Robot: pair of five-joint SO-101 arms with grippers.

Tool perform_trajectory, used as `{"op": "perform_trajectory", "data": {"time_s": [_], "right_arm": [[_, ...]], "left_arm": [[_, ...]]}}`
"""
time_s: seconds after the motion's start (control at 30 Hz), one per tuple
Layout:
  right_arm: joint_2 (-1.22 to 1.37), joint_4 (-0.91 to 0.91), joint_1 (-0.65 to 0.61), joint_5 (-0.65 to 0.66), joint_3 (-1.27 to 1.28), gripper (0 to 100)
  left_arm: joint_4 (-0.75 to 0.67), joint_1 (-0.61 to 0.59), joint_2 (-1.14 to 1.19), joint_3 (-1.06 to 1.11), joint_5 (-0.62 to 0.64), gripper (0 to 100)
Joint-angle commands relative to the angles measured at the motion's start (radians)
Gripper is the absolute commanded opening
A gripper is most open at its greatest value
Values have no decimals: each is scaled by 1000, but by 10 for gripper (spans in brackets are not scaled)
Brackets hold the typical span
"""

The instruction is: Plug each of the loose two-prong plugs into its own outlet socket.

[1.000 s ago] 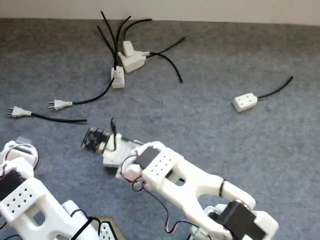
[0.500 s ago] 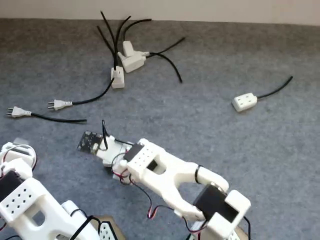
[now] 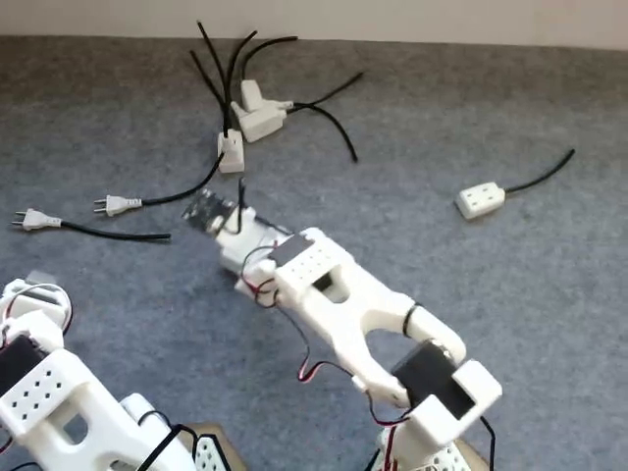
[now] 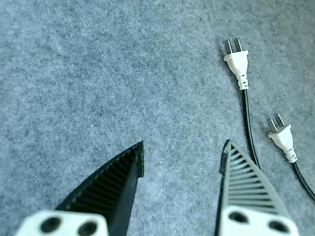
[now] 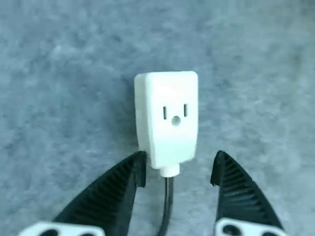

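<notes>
Jaws part open, right gripper (image 5: 179,155) flanks socket (image 5: 167,115) at its cord end; passing it seems next. Left gripper (image 4: 183,143), open wider, hangs near plugs (image 4: 236,59).

You have two plugs at the left of the surface (image 3: 549,314): the outer plug (image 3: 35,220) near the edge, and the inner plug (image 3: 118,204) just right of it. Behind and to the right of them lies the near socket (image 3: 232,152), with a cluster of sockets (image 3: 260,118) just behind it. The lone socket (image 3: 481,200) lies well apart at the right. Your right gripper (image 5: 179,156) straddles the cable end of another socket, in front of the near one. Your left gripper (image 4: 183,145) hangs over the surface near both plugs.
</notes>
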Motion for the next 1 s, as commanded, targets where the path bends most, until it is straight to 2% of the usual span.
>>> {"op": "perform_trajectory", "data": {"time_s": [0.0,0.17,0.4,0.6,0.73,0.9,0.97], "right_arm": [[-71,-19,88,-5,-50,221],[-73,-54,200,54,-50,221],[-76,-82,288,55,-47,221],[-96,-70,251,52,-42,221],[-188,18,197,48,-39,221],[-344,97,209,-87,-41,221],[-409,133,237,-129,-41,221]], "left_arm": [[-17,-1,-13,-4,5,256],[-17,1,-13,-4,5,256],[-17,1,-12,-4,5,256],[-15,1,-12,-4,5,256],[-15,12,-12,-4,0,256],[-15,97,-7,-13,-107,256],[-15,114,-5,-16,-114,256]]}}
